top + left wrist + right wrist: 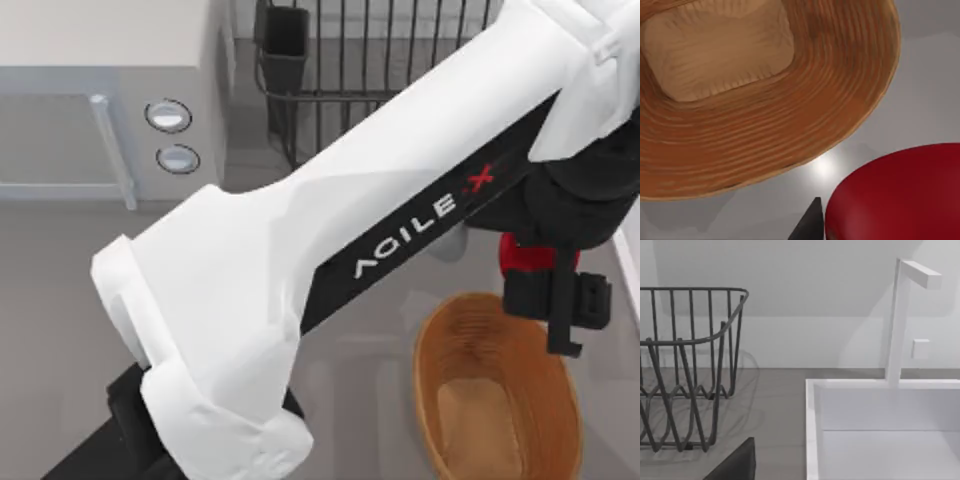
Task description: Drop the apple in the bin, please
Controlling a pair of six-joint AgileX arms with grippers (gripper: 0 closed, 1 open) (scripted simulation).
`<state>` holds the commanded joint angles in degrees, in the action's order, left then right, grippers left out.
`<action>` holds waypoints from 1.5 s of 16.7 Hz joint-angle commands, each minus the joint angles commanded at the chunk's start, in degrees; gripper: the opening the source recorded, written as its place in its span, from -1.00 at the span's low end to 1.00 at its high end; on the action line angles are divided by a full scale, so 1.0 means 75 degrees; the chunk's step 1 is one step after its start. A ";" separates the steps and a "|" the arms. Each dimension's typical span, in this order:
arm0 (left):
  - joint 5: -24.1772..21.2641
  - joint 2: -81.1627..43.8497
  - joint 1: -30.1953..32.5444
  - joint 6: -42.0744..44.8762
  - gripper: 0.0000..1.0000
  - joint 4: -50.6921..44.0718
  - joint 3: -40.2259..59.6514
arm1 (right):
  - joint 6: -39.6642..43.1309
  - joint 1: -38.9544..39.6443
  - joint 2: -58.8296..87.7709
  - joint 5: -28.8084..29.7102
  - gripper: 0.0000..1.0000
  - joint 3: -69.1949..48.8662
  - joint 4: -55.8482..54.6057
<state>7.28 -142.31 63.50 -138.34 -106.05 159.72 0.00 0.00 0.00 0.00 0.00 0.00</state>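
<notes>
We are at a kitchen counter, in a rendered scene. A microwave (100, 100) with two round knobs stands at the back left of the grey countertop (60, 280), and a dark wire dish rack (370, 50) sits beside it. Our right wrist view shows that rack (685, 370) next to a white sink (880, 430) with a squared white faucet (900, 315), against a pale wall (790, 280).
</notes>
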 joint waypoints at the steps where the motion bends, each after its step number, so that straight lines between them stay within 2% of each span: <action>1: -0.0028 -0.0200 0.0141 -0.0559 -1.00 -0.0073 0.0205 | 0.0000 0.0000 0.0000 0.0000 1.00 0.0000 0.0000; 5: -0.0205 -0.0735 0.0507 -0.1982 -1.00 -0.0313 0.0771 | 0.0000 0.0000 0.0000 0.0000 1.00 0.0000 0.0000; 11: -0.0267 -0.0829 0.0576 -0.2220 -1.00 -0.0376 0.0875 | 0.0000 0.0000 0.0000 0.0000 1.00 0.0000 0.0000; 12: -0.0350 -0.1764 0.0610 -0.2197 -1.00 0.0273 0.2825 | 0.0000 0.0000 0.0000 0.0000 1.00 0.0000 0.0000; 13: -0.0348 -0.1761 0.0610 -0.2196 -1.00 0.0277 0.2814 | 0.0000 0.0000 0.0000 0.0000 1.00 0.0000 0.0000; 18: -0.0180 -0.1447 0.0551 -0.2158 -1.00 0.0632 0.1782 | 0.0000 0.0000 0.0000 0.0000 1.00 0.0000 0.0000; 25: -0.0003 -0.0447 0.0481 -0.2151 -1.00 0.1789 -0.1382 | 0.0000 0.0000 0.0000 0.0000 1.00 0.0000 0.0000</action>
<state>7.26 -145.66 67.11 -154.47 -92.63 149.36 0.00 0.00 0.00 0.00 0.00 0.00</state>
